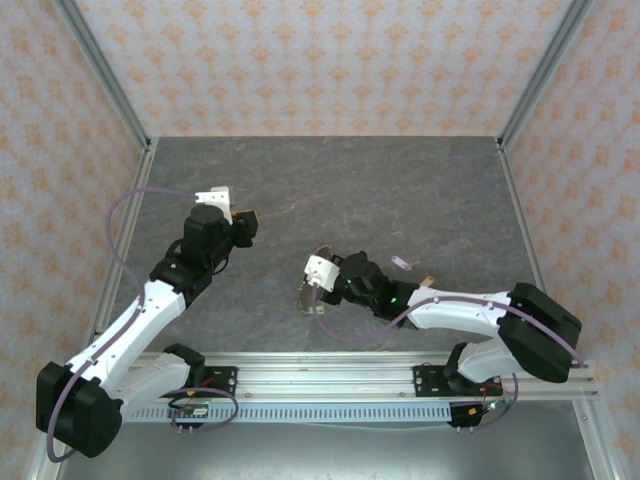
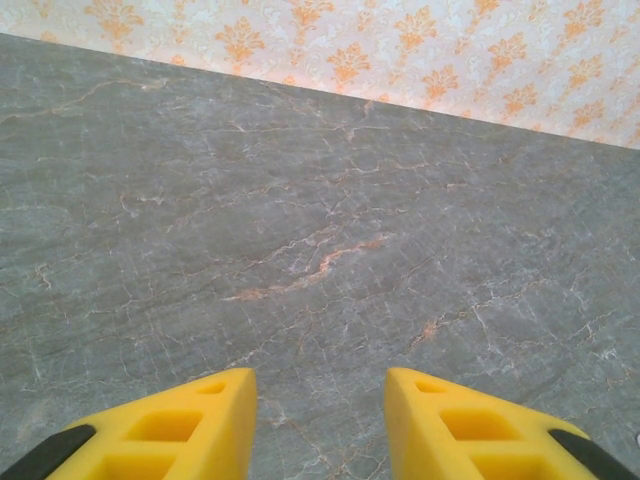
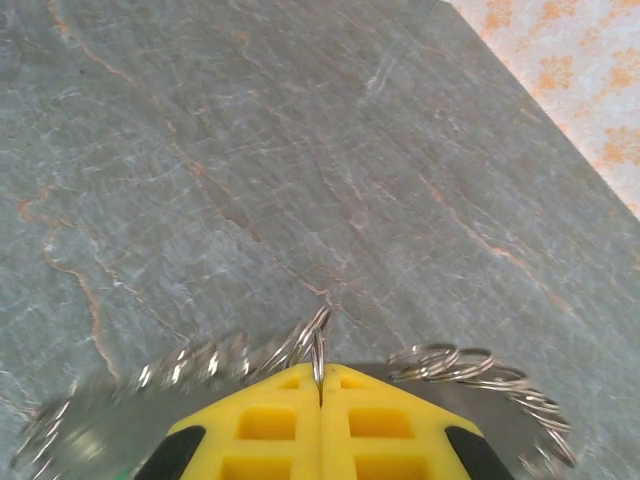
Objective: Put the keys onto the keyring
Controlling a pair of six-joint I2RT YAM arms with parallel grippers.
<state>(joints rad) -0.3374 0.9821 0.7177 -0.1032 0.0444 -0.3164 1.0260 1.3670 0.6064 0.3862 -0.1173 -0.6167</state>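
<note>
Right wrist: right gripper [image 3: 320, 385] has its yellow fingers pressed together, pinching the flat dark grey keyring with small silver rings along its edge; it spreads to both sides over the grey marbled table [image 3: 300, 150] | top external: tiny whitish-silver key [image 1: 402, 263] and tan-headed key [image 1: 428, 281] lie on the table off the keyring, beside the right arm | left wrist: left gripper [image 2: 320, 425] fingers parted, nothing between

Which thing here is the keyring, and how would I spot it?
On the grey marbled table, find the right gripper near its middle. The keyring is the flat, dark piece edged with small shiny rings, pinched between its yellow fingers, unlike the tiny keys lying loose nearby.
</note>
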